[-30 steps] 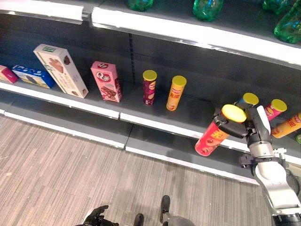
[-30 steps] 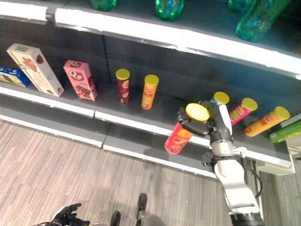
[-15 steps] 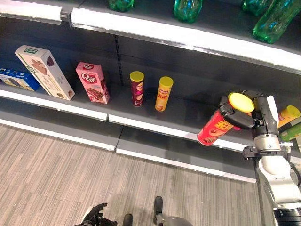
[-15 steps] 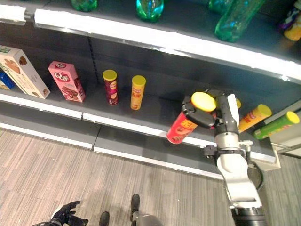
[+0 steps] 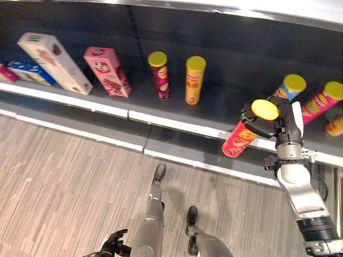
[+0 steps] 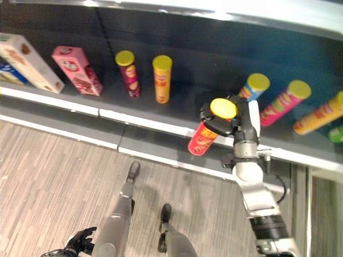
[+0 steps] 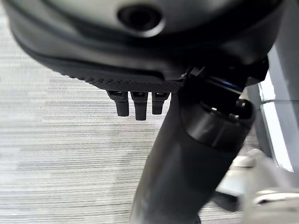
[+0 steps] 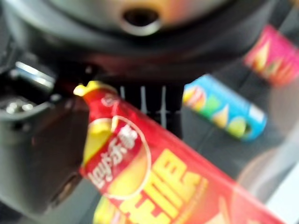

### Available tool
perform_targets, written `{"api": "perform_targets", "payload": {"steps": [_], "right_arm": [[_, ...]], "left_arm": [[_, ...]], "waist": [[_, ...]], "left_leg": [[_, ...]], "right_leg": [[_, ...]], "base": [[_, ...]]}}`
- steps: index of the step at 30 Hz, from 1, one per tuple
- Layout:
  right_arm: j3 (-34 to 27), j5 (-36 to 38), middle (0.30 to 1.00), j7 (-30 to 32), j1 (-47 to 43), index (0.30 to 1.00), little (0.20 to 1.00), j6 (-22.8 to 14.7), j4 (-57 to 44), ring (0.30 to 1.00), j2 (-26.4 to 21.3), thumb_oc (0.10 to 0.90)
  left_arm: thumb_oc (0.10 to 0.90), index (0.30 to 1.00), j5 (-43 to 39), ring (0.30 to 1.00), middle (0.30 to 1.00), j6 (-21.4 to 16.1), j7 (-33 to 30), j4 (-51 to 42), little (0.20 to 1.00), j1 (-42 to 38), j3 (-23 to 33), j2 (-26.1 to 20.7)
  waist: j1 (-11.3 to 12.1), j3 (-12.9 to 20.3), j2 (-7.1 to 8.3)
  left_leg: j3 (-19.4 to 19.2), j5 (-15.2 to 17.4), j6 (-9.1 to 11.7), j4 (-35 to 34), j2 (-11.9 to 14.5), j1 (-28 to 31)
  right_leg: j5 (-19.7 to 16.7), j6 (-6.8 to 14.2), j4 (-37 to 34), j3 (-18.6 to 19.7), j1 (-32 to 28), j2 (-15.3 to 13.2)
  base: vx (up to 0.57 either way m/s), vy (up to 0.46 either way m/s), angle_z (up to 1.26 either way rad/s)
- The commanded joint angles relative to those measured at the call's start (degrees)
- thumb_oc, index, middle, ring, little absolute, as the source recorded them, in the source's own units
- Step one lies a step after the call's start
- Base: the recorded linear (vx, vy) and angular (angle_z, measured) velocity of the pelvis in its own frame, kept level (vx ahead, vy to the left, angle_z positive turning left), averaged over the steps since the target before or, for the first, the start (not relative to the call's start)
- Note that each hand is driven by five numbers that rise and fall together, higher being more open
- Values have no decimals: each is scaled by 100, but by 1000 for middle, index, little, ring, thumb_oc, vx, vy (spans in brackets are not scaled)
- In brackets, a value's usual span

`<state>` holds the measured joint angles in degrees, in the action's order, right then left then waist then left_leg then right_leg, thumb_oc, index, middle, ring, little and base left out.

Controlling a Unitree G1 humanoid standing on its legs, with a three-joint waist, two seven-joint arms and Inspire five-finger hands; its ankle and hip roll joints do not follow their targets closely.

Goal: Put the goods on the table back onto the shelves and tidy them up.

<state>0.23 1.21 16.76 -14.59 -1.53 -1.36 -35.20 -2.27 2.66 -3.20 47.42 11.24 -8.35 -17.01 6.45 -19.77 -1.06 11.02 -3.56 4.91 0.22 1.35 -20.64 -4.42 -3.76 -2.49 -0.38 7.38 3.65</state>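
Dark shelf (image 5: pixel 177 115) spans 9 to 3 o'clock, carrying boxes and upright tubes. Right hand (image 5: pixel 284 122) at 3 o'clock, fingers clenched round tilted red chip can (image 5: pixel 244 136), held over shelf front edge, beside blue can (image 5: pixel 286 88). Left hand (image 5: pixel 113 245) at 7 o'clock, fingers relaxed, holding nothing.

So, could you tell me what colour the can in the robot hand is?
Red can with a yellow lid, clearest in the left eye view.
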Motion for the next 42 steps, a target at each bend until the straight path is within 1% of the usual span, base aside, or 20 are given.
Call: {"api": "perform_targets", "payload": {"steps": [1,6,10,11,14,20,21,22,23,25,27,29,30,33,35,38,40,42], "right_arm": [[-290,-200,300,224,-643,300,300,-474,-612,300,-298,400],[-225,-227,300,293,-817,300,300,-447,-632,300,-247,400],[-225,-227,300,293,-818,300,300,-447,-631,300,-246,400],[-189,-243,300,286,-887,300,300,-451,-604,300,-229,400],[-182,-304,300,348,-932,300,300,-455,-563,300,-210,400],[-170,-365,300,381,-950,300,300,-450,-552,300,-190,400],[-178,-569,300,475,-972,300,300,-428,-540,300,-190,400],[-177,-574,300,478,-972,300,300,-427,-541,300,-188,400],[-200,-886,300,637,-995,300,300,-372,-496,300,-219,400],[-189,-1042,300,722,-1011,300,300,-336,-443,300,-232,400],[-119,-1334,300,953,-1128,300,300,-243,-219,300,-187,400],[127,-1818,300,1446,-1586,300,300,-86,315,300,-179,400],[196,-1877,300,1563,-1726,300,300,-41,484,300,-190,400],[356,-1978,300,1939,-2138,300,300,104,989,300,-169,400],[383,-2001,300,2096,-2285,300,300,134,1119,300,-120,400],[386,-2000,300,2098,-2290,300,300,133,1123,300,-121,400],[407,-1979,300,2368,-2578,300,300,166,1393,300,-46,400],[400,-1961,300,2499,-2692,300,300,172,1459,300,-15,400]], "left_arm": [[800,900,-262,900,900,-260,-280,-250,900,-156,65,-591],[800,900,-348,900,900,-256,-338,-284,900,-192,19,-547],[800,900,-348,900,900,-256,-338,-284,900,-192,20,-547],[800,900,-346,900,900,-266,-349,-276,900,-219,-30,-520],[800,900,-368,900,900,-266,-354,-318,900,-240,-85,-477],[800,900,-369,900,900,-266,-368,-340,900,-235,-104,-474],[800,900,-340,900,900,-276,-391,-351,900,-238,-113,-461],[800,900,-340,900,900,-276,-392,-352,900,-237,-113,-461],[800,900,-308,900,900,-291,-443,-367,900,-237,-131,-456],[800,900,-299,900,900,-301,-466,-373,900,-244,-146,-451],[800,900,-261,900,900,-317,-526,-390,900,-249,-208,-451],[800,900,-225,900,900,-381,-652,-383,900,-328,-382,-477],[800,900,-222,900,900,-395,-670,-396,900,-361,-422,-490],[800,900,-247,900,900,-443,-748,-443,900,-452,-572,-544],[800,900,-279,900,900,-473,-778,-440,900,-506,-641,-551],[800,900,-279,900,900,-473,-778,-439,900,-508,-640,-550],[800,900,-325,900,900,-521,-799,-532,900,-550,-768,-554],[800,900,-342,900,900,-534,-815,-544,900,-580,-823,-543]], "waist": [[20,606,215],[16,527,212],[17,527,213],[19,485,250],[28,474,278],[26,473,284],[28,461,286],[25,460,285],[29,440,279],[35,426,269],[62,386,235],[114,298,157],[126,275,135],[191,171,43],[208,143,7],[207,144,7],[285,77,-83],[307,47,-116]], "left_leg": [[-99,-241,-210,-428,36,583],[-137,-153,-330,-396,-72,567],[-139,-152,-331,-395,-72,565],[-121,-122,-372,-400,-92,537],[-104,-112,-378,-411,-92,519],[-84,-103,-378,-425,-87,519],[-66,-92,-378,-438,-84,529],[-63,-92,-378,-437,-85,530],[-47,-82,-379,-442,-80,537],[-32,-75,-382,-443,-80,543],[-9,-64,-389,-441,-89,533],[17,-74,-393,-431,-109,493],[26,-76,-395,-429,-118,479],[58,-89,-401,-415,-148,404],[71,-92,-402,-410,-162,364],[71,-93,-402,-410,-162,362],[113,-111,-404,-392,-206,242],[138,-119,-403,-387,-215,191]], "right_leg": [[569,1165,-219,16,-647,-959],[517,1239,-232,77,-545,-1073],[517,1239,-232,78,-544,-1073],[498,1266,-240,67,-467,-1099],[493,1271,-242,26,-439,-1108],[504,1274,-245,11,-434,-1108],[513,1277,-244,-21,-430,-1113],[514,1277,-244,-24,-433,-1113],[514,1278,-243,-34,-430,-1121],[518,1279,-243,-35,-430,-1122],[519,1284,-241,-58,-419,-1131],[505,1295,-234,-96,-369,-1154],[499,1296,-230,-100,-352,-1157],[486,1300,-218,-123,-291,-1178],[478,1303,-214,-134,-260,-1187],[478,1303,-212,-134,-257,-1187],[457,1314,-219,-167,-183,-1222],[442,1319,-224,-175,-142,-1232]], "base": [[22,117,-30],[5,87,-10],[-3,8,7],[-8,33,10],[0,0,0],[0,0,0],[0,0,0],[7,-31,2],[0,0,0],[0,0,0],[0,0,0],[-36,11,-1],[-32,12,-3],[-37,14,4],[-7,8,12],[-2,3,10],[-6,9,6],[0,0,0]]}}
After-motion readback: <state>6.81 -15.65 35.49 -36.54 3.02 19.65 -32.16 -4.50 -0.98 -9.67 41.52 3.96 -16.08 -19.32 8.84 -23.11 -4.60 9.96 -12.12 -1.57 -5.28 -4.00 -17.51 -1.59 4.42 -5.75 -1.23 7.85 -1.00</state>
